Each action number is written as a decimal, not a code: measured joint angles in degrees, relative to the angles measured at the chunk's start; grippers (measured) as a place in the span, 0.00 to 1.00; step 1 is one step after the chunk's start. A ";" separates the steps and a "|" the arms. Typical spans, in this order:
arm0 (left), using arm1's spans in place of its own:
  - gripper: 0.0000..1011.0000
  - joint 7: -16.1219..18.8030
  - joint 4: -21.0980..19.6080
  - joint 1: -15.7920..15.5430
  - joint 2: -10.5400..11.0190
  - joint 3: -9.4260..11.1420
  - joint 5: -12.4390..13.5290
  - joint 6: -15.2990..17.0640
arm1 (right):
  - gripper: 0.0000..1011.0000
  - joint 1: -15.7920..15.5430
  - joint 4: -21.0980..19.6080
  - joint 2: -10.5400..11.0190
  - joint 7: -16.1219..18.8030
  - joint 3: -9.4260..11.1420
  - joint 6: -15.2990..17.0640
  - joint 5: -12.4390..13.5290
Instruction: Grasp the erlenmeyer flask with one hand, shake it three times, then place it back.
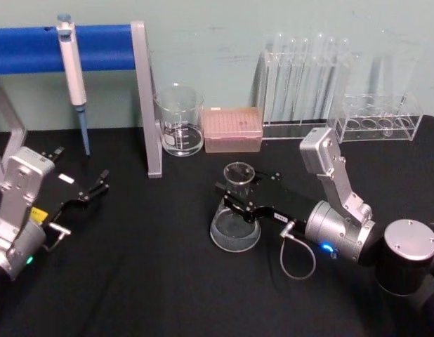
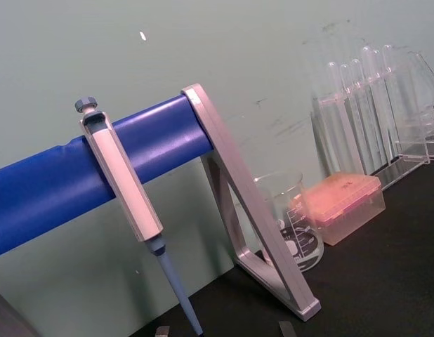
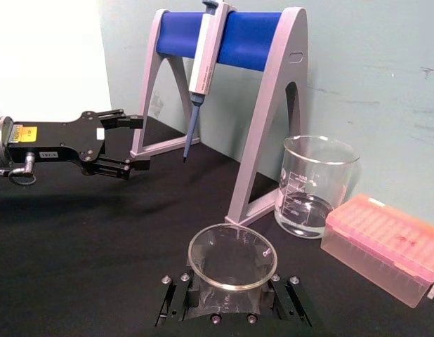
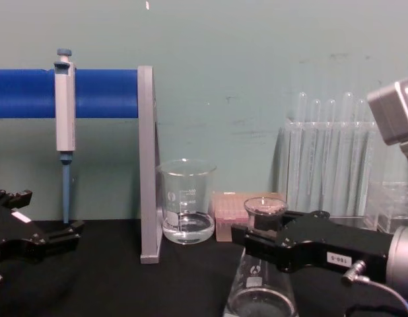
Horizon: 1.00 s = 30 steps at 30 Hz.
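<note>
The erlenmeyer flask stands upright at the middle of the black table, with a little clear liquid in its wide base. My right gripper reaches in from the right and is shut on the flask's neck just under the flared rim. In the right wrist view the neck sits between the two black fingers. The chest view shows the gripper wrapping the neck while the flask's base shows below. My left gripper rests open at the table's left, apart from the flask.
A glass beaker and a pink tip box stand behind the flask. A pipette hangs on the blue-barred grey stand at the back left. Test tube racks line the back right.
</note>
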 joint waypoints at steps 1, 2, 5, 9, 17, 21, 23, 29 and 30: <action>0.99 0.00 0.00 0.00 0.00 0.00 0.00 0.00 | 0.44 -0.13 -0.19 0.05 -0.07 0.14 0.03 0.01; 0.99 0.00 0.00 0.00 0.00 0.00 0.00 0.00 | 0.44 -0.23 -0.41 0.11 -0.17 0.26 0.09 0.02; 0.99 0.00 0.00 0.00 0.00 0.00 0.00 0.00 | 0.44 -0.47 -1.27 0.25 -0.56 0.70 0.29 0.10; 0.99 0.00 0.00 0.00 0.00 0.00 0.00 0.00 | 0.44 -1.00 -3.89 0.78 -1.55 1.57 1.73 0.38; 0.99 0.00 0.00 0.00 0.00 0.00 0.00 0.00 | 0.44 -1.65 -9.11 1.94 -2.60 2.89 4.83 1.59; 0.99 0.00 0.00 0.00 0.00 0.00 0.00 0.00 | 0.44 -1.84 -11.19 2.47 -2.67 3.45 5.23 2.35; 0.99 0.00 0.00 0.00 0.00 0.00 0.00 0.00 | 0.44 -1.97 -12.28 2.76 -2.79 3.75 5.30 2.72; 0.99 0.00 0.00 0.00 0.00 0.00 0.00 0.00 | 0.44 -2.17 -14.54 3.50 -3.25 4.38 5.49 3.52; 0.99 0.00 0.00 0.00 0.00 0.00 0.00 0.00 | 0.44 -2.17 -14.70 3.58 -3.31 4.42 5.51 3.59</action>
